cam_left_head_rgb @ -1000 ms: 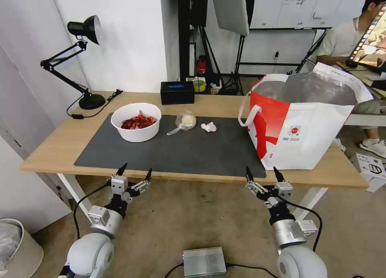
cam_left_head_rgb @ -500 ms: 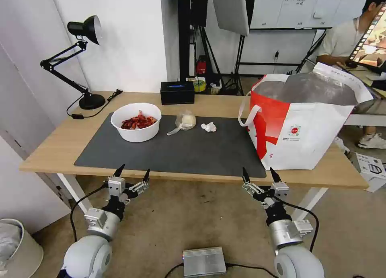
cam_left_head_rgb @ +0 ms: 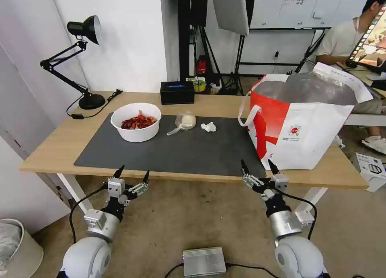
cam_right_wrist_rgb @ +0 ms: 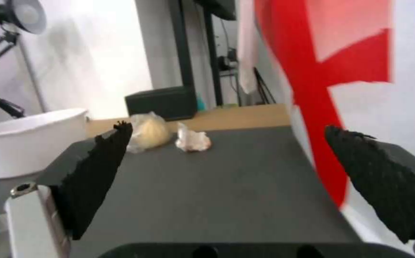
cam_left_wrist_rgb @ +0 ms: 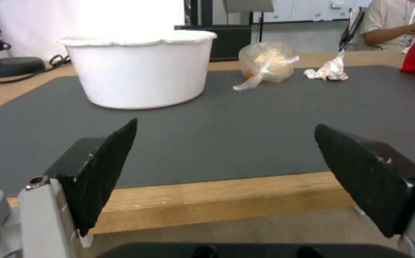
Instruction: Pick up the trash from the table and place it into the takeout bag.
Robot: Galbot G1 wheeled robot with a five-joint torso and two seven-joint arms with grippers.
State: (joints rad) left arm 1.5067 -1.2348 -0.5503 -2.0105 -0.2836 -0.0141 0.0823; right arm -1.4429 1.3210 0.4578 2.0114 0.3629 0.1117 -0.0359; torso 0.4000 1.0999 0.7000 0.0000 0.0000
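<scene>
Right gripper (cam_left_head_rgb: pixel 257 167) at near table (cam_left_head_rgb: pixel 56 143) edge beside the white-and-red foil-lined takeout bag (cam_left_head_rgb: pixel 299 125), jaws apart, empty. Left gripper (cam_left_head_rgb: pixel 132 171) likewise spread, below the edge. Small crumpled white tissue (cam_left_head_rgb: pixel 208 127) mid-mat, untouched. Approach step; next calls for reaching forward over the tissue.

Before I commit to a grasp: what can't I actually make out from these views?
- Inside of the takeout bag: head view, hidden by its own walls and foil flap.
- Bowl contents: left wrist view sits below its rim; the head view shows red shells.
- Knotted bag contents: cloudy plastic, a pale lump at best.
- Tissue: right wrist view, blurred.
- The left end effector and right end effector are both open, at the table's near edge.
</scene>
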